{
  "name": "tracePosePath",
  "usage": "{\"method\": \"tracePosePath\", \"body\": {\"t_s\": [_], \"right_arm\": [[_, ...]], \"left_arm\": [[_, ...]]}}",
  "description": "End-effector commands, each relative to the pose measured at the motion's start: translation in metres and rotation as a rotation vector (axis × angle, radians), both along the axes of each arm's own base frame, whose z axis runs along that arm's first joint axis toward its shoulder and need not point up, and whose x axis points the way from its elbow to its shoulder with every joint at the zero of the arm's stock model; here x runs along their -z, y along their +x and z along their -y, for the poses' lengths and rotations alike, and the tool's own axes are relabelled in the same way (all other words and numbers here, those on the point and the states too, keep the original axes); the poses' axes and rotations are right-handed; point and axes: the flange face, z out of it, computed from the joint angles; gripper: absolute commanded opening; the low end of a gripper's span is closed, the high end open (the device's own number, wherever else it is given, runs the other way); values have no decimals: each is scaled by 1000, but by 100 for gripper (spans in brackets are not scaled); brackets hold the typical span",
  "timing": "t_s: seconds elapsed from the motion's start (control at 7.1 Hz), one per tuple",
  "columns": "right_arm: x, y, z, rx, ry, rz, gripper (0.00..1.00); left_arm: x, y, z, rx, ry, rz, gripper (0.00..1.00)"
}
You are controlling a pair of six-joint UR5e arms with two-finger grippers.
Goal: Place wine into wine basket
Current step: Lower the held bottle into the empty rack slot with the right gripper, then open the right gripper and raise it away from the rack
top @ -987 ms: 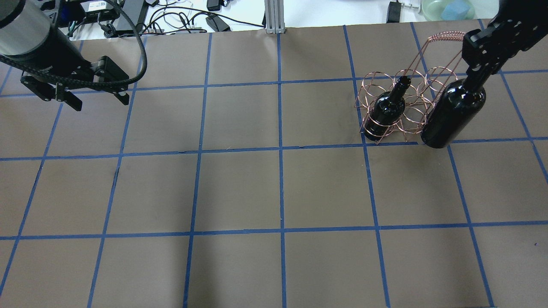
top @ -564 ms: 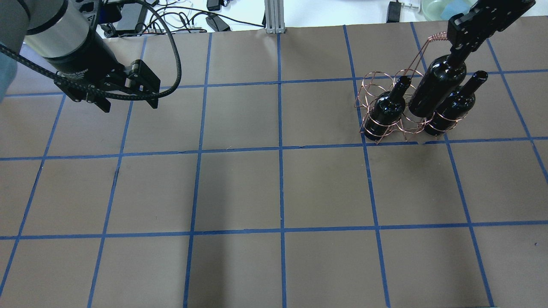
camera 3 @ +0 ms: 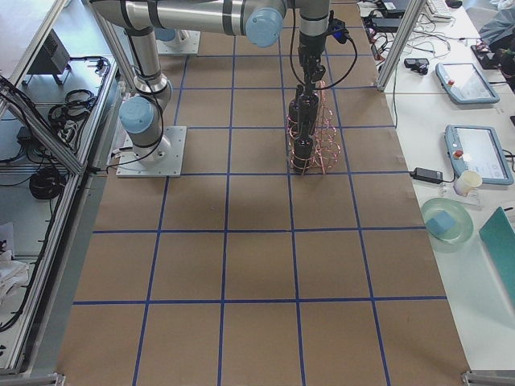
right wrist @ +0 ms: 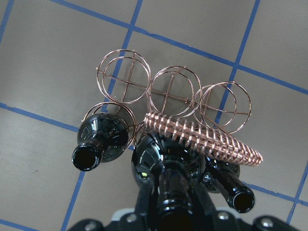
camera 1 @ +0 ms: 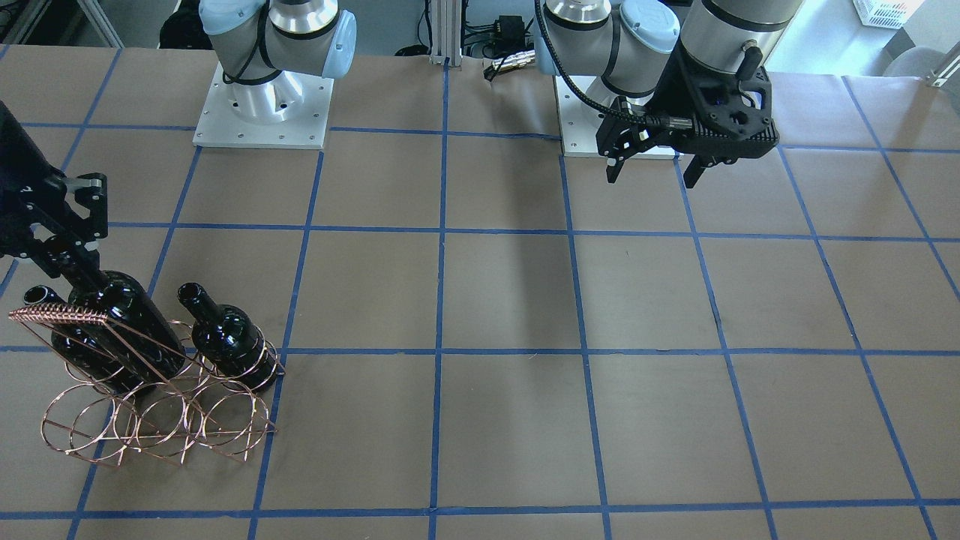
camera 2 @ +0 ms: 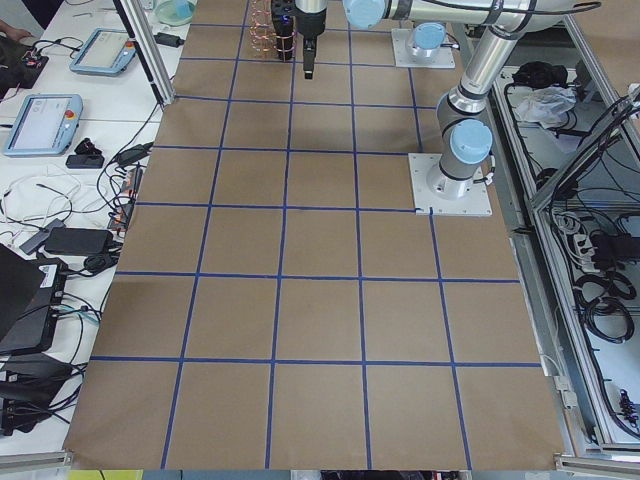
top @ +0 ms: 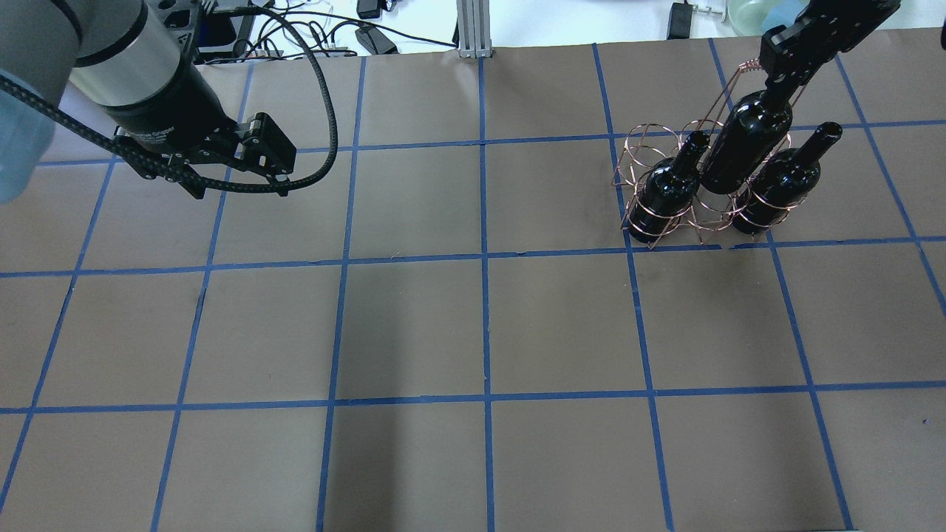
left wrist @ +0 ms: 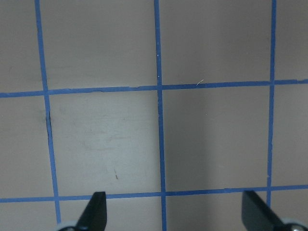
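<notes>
My right gripper (top: pixel 777 80) is shut on the neck of a near-black wine bottle (top: pixel 743 151). It holds the bottle nearly upright at the middle ring of the near row of the copper wire wine basket (top: pixel 641 148). Two like bottles stand in the rings on either side, one (top: pixel 665 193) to its left and one (top: pixel 785 186) to its right. The right wrist view shows the held bottle (right wrist: pixel 166 161) below the braided handle (right wrist: pixel 202 137) and three empty rings (right wrist: pixel 122 77). My left gripper (top: pixel 240 188) is open and empty, far off above the table.
Brown paper with a blue tape grid covers the table (top: pixel 480 332). Cables and power bricks (top: pixel 310 33) lie beyond the far edge. The arm bases (camera 1: pixel 262 105) stand on the robot's side. The left wrist view shows only bare paper (left wrist: pixel 159 120).
My right gripper has carried the bottle from the basket's right side to the middle ring, between the two standing bottles. My left arm has moved right, toward the table's middle.
</notes>
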Motion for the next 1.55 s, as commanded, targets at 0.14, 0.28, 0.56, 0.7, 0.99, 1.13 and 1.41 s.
{"method": "tracePosePath", "body": {"t_s": [0.14,0.28,0.56,0.7,0.99,1.13,1.41], "right_arm": [[16,-3,0,-11,30,5,0],[18,-18,0,0,37,9,0],[44,-23,-1,-17,43,87,0],[61,-25,4,-16,38,85,0],[72,-26,8,-14,31,82,0],[79,-27,12,-11,38,83,0],[81,-27,13,84,44,83,39]], "left_arm": [[-1,-2,-3,5,1,3,100],[3,-2,-3,3,8,-4,100],[2,-2,-9,5,5,4,100],[0,3,-8,-6,-2,6,100],[-2,9,-7,-19,-10,9,100],[-1,13,-7,-66,-2,11,100],[-1,13,-7,-99,-4,-7,100]]}}
